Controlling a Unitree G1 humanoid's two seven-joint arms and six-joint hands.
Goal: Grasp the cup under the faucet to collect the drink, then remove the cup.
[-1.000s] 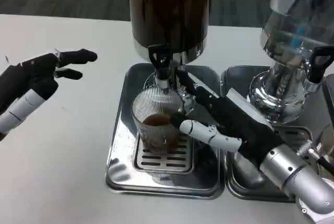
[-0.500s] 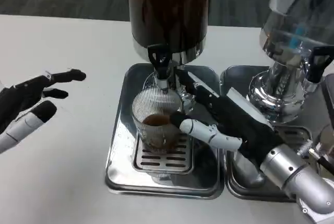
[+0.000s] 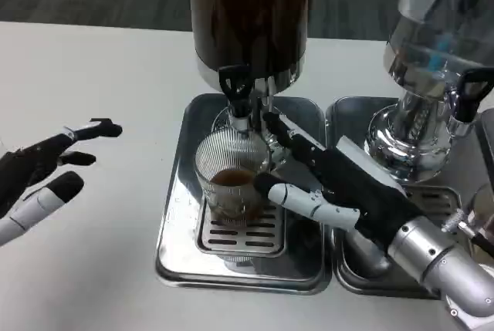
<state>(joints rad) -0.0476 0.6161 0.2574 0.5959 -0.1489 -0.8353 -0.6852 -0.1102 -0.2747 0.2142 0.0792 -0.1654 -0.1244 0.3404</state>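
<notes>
1. We see the ribbed glass cup standing on the slotted grate of the left drip tray, directly under the black faucet of the dark drink dispenser; brown liquid fills its lower part.
2. Our right hand is open at the cup's right side, thumb in front, fingers behind.
3. Our left hand hovers over the white table, fingers apart, holding nothing.

The right hand is held open at the right of the cup, its silver forearm angled up from the lower right corner, while the left hand is held empty above the table, fingers spread and pointing right.
</notes>
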